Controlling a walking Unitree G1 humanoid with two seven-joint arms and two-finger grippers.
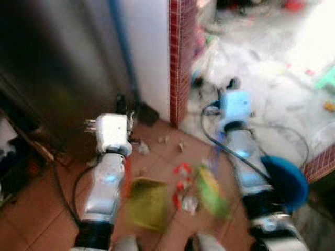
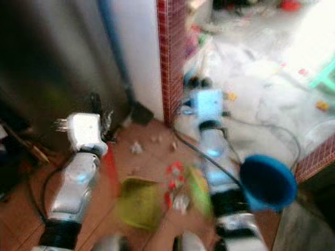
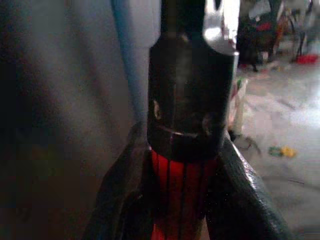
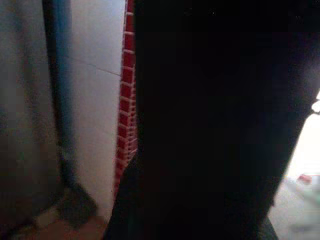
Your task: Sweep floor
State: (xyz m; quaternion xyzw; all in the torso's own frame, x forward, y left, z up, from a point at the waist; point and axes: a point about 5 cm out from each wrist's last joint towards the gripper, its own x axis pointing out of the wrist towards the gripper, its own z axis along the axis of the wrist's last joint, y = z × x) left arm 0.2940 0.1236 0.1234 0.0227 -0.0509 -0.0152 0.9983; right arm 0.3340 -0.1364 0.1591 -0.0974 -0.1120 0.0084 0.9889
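- The left gripper [image 3: 182,200] has its two black fingers [image 3: 120,195] clamped round a red ribbed handle [image 3: 181,192], which runs up into a black collar [image 3: 190,100]. It looks like a dustpan handle, with the olive pan hanging below.
- The right gripper [image 4: 210,150] has something very dark pressed close before its camera; whether its fingers are closed on it I cannot tell.
- A blue bucket stands beside the right forearm.
- The litter [image 1: 184,183] lies on the brown tiles [image 1: 31,209] between the two arms, just ahead of the robot's feet: red scraps and pale crumpled bits nearer the red-tiled post [image 1: 180,57].
- Everything is blurred, so the small pieces are hard to name.
- My guess is the scraps are light, thin paper and plastic that will flutter and skid on smooth tile, so short, low strokes would suit them better than hard ones.
- The handle looks stiff, and its ribs should keep it from slipping; the present hold just below the collar seems sound.
- A grey cabinet [image 1: 57,63] stands close on the left, so a wide swing could knock it.
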